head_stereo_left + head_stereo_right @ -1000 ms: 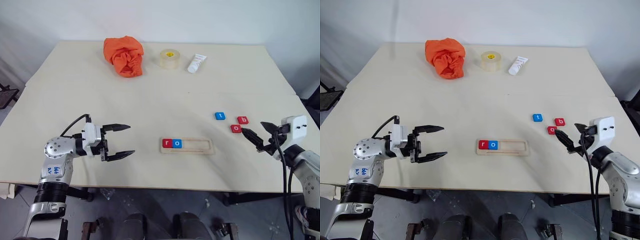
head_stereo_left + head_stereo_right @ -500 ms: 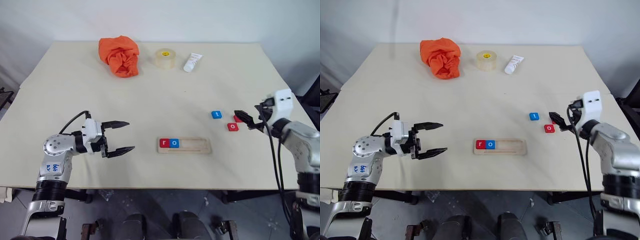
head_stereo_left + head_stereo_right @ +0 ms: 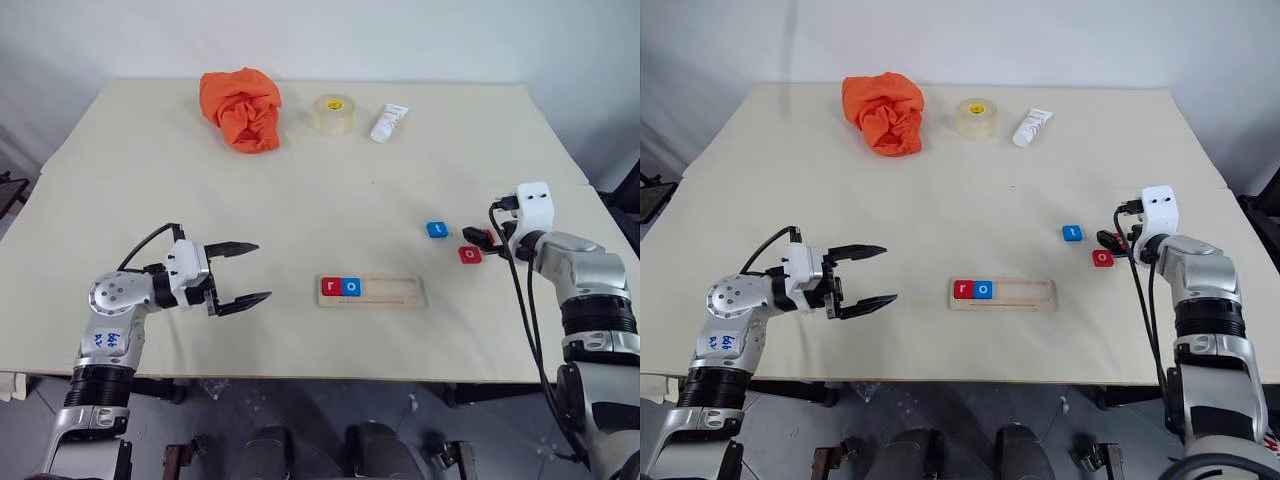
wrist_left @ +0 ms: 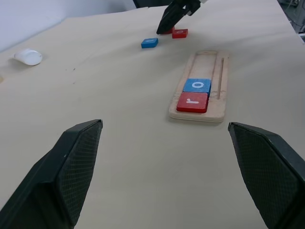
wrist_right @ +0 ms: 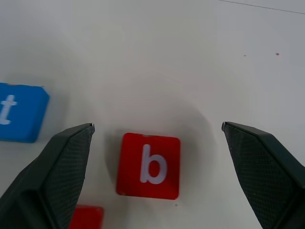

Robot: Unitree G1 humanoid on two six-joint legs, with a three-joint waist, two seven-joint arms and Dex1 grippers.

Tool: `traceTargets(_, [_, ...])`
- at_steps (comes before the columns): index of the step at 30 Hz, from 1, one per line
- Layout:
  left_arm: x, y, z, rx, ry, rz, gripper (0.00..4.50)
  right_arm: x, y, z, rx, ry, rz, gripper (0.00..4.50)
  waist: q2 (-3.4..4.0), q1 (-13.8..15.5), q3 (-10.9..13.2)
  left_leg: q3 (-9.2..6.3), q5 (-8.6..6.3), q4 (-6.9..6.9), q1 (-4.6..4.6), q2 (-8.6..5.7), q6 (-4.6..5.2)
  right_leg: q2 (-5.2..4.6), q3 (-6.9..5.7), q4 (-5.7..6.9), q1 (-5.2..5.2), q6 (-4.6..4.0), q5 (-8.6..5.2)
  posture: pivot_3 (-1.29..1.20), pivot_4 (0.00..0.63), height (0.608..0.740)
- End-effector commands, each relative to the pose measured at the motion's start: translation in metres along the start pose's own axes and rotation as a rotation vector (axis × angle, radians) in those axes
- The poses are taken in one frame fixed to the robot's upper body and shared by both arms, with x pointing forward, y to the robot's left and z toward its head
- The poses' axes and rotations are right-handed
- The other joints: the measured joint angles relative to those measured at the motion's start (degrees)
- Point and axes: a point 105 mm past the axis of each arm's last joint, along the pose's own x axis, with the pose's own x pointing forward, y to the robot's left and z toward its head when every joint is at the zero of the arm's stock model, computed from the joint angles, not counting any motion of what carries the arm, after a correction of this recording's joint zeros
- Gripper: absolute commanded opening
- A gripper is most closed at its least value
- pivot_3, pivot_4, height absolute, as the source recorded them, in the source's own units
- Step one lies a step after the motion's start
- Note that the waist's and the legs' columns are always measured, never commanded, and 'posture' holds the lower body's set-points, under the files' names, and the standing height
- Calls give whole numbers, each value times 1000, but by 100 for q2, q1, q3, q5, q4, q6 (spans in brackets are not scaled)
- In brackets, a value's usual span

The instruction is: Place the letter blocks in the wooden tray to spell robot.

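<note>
Wooden tray point(image 3: 372, 291) near the front edge of the table point(image 3: 300, 200), at mid-width, with red r block point(image 3: 331, 286) and blue o block point(image 3: 351, 287) seated side by side at its left end; three places to their right unfilled. Outstanding: red b block point(image 5: 148, 165), red o block point(image 3: 470, 254) and blue t block point(image 3: 437, 229), loose in a cluster toward the right edge of the table, well apart from the tray. Judged two of five letters done, b next in order. Right end effector point(image 5: 157, 133) wide open, angled down over the cluster, the b block between its fingers as seen from the right wrist, not yet gripped. Left end effector point(image 3: 240, 273) wide open and empty, level above the table toward the front left corner, pointing at the tray
</note>
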Motion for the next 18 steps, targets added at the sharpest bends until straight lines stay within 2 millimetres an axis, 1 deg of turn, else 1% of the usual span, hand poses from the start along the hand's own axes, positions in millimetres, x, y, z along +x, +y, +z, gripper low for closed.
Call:
traceTargets(1, [-4,2,10,32,-20,0,4489,-4,-5,13,-18,-39,-18,4500,0,0,0,0,0,0,0,0,0,0,0,0,0,0,0,0,150,740])
traceTargets(6, [-4,5,11,38,-19,11,4489,-6,-5,1,7,19,1,4500,0,0,0,0,0,0,0,0,0,0,0,1,0,0,0,0,150,740])
traceTargets(10, [-3,6,10,41,-21,15,4489,-5,-5,-5,26,47,3,4500,0,-1,0,0,0,1,1,0,-1,0,0,3,0,0,0,0,150,740])
traceTargets(13, [-3,7,11,46,-23,19,4500,-5,-5,-6,45,52,3,3942,0,0,0,0,0,1,2,0,-1,0,0,4,1,0,0,0,150,740])
traceTargets(18, [-2,8,11,53,-24,22,4500,-5,-6,-5,40,42,2,2329,0,17,0,0,0,5,1,0,-1,-2,-1,3,4,2,1,0,150,740])
